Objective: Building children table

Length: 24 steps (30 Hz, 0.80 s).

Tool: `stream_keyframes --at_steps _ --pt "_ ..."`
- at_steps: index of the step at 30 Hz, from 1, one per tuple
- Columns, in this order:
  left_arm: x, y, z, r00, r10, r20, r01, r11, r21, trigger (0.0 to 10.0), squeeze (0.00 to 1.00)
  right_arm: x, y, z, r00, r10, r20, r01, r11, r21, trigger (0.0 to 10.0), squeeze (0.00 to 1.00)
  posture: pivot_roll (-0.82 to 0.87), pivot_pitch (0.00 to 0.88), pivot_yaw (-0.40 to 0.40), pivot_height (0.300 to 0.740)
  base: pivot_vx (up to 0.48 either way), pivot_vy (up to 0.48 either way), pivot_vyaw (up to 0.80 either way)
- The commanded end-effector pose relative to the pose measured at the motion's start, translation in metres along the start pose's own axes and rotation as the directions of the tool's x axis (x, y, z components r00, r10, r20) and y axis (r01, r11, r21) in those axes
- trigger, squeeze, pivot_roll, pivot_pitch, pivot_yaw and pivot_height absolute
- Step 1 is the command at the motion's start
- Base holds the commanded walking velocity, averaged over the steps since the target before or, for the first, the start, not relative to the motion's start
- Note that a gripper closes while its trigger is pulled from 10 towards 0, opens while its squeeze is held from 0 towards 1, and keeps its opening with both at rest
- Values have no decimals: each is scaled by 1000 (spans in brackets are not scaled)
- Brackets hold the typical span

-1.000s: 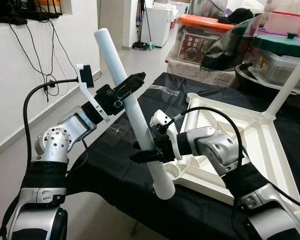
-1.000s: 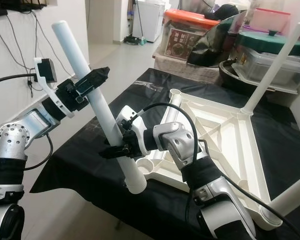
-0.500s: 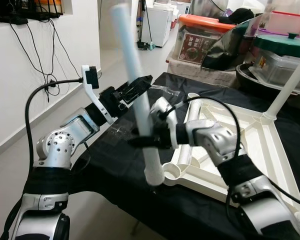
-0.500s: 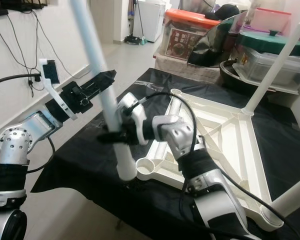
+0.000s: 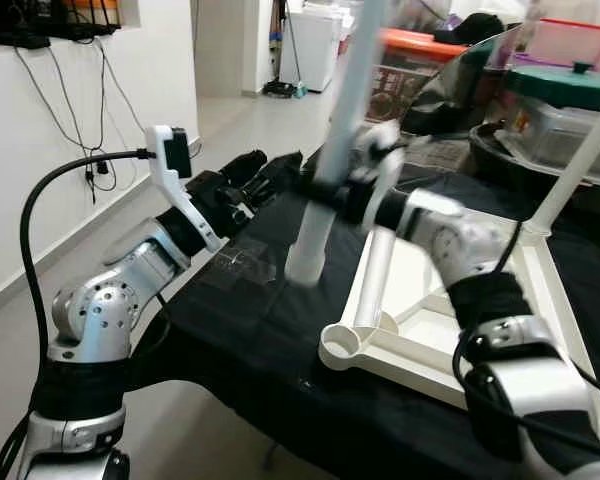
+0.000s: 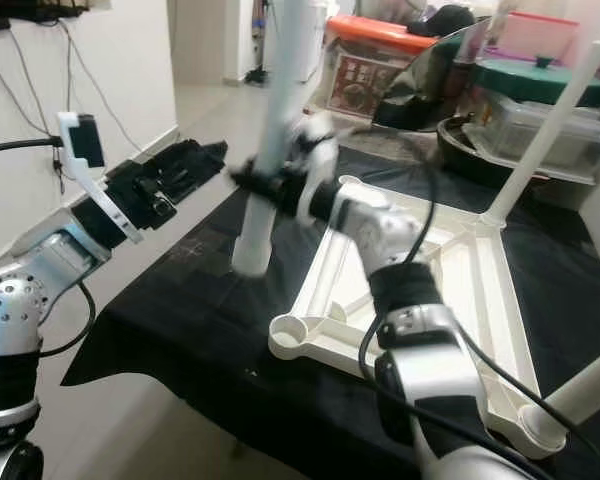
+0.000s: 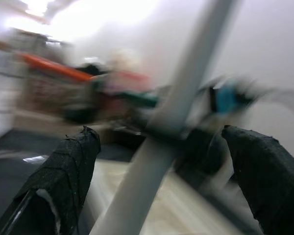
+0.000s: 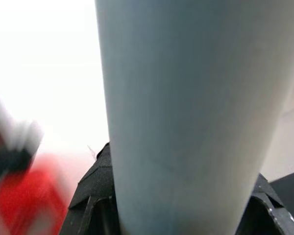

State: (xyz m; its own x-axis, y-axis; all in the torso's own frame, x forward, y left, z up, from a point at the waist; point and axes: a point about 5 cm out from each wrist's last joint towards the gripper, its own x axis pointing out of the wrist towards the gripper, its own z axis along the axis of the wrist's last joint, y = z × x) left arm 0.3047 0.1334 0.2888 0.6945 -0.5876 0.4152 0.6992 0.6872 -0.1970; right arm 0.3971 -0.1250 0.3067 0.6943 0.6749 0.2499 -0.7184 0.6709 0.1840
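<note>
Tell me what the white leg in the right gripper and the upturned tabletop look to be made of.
Table leg: probably plastic, a smooth matte white tube with an open hollow end; motion blur hides detail. Tabletop: likely moulded plastic, judging by its off-white ribbed underside and round corner sockets, slightly glossy. Right gripper is clamped around the leg.

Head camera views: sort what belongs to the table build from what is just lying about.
Job:
white table leg, held by right gripper
upturned white tabletop
fitted leg
left gripper, open

Lying about:
orange-lidded storage bin
green-lidded container
wall cables
</note>
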Motion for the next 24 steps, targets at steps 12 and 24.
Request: stream_keyframes --at_steps 12,24 --pt "-35 9 -52 935 298 -193 -121 779 615 10000 0 1 26 -29 995 -20 103 17 999 33 0 0 192 0 -104 740 0 0 0" --pt "-27 -1 -85 934 262 -241 -73 803 591 10000 0 6 50 -44 996 31 79 -37 997 69 0 0 184 0 -109 740 0 0 0"
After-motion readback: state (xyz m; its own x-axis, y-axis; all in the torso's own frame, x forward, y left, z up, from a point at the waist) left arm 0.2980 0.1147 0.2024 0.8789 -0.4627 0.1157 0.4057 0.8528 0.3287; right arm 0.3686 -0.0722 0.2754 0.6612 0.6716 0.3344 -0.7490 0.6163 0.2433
